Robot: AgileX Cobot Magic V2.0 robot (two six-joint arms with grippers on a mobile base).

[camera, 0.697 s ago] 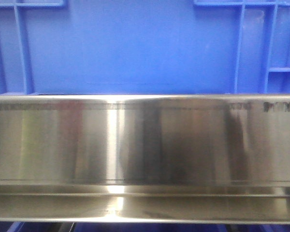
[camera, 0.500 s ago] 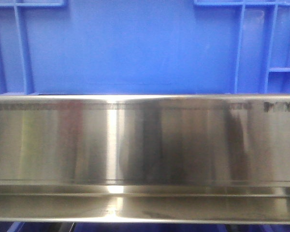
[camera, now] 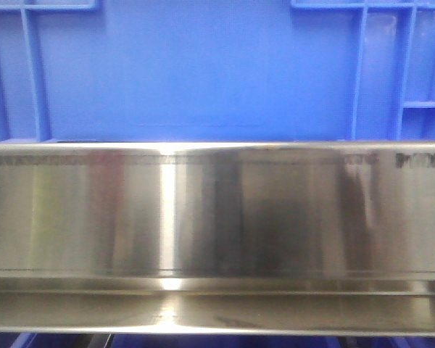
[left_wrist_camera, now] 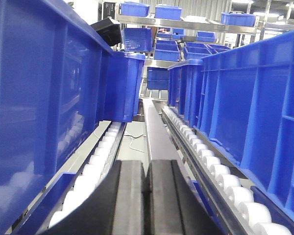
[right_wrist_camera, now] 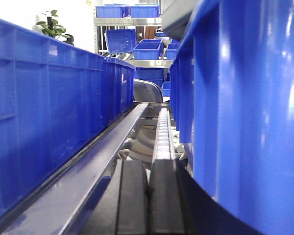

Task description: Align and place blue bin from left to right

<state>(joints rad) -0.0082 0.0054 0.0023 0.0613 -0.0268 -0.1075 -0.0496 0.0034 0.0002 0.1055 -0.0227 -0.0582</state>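
Change since the earlier frames: none in position. The blue bin [camera: 203,72], a large rectangular plastic crate with a smooth flat wall and raised ribs near its corners, fills the top of the front view as before. Only the dim reflections on the polished stainless-steel rail [camera: 217,217] below it shift slightly.
Blue bin, front view: upright, with its lower edge meeting the rail's upper edge; both run past the frame on either side.
Left gripper [left_wrist_camera: 146,196]: black fingers pressed together with nothing between them, low between two tracks of white plastic rollers [left_wrist_camera: 220,178].
Beside the left gripper: a ribbed blue crate wall [left_wrist_camera: 255,98] stands to its right and a plain blue crate wall [left_wrist_camera: 34,98] to its left; neither touches it.
Right gripper [right_wrist_camera: 149,196]: black fingers drawn together, holding nothing.
Beside the right gripper: a long blue crate [right_wrist_camera: 39,98] lies to the left and a glossy blue wall [right_wrist_camera: 255,98] is very near on the right.
Identity: which of these walls belongs to the bin seen in the front view cannot be told.
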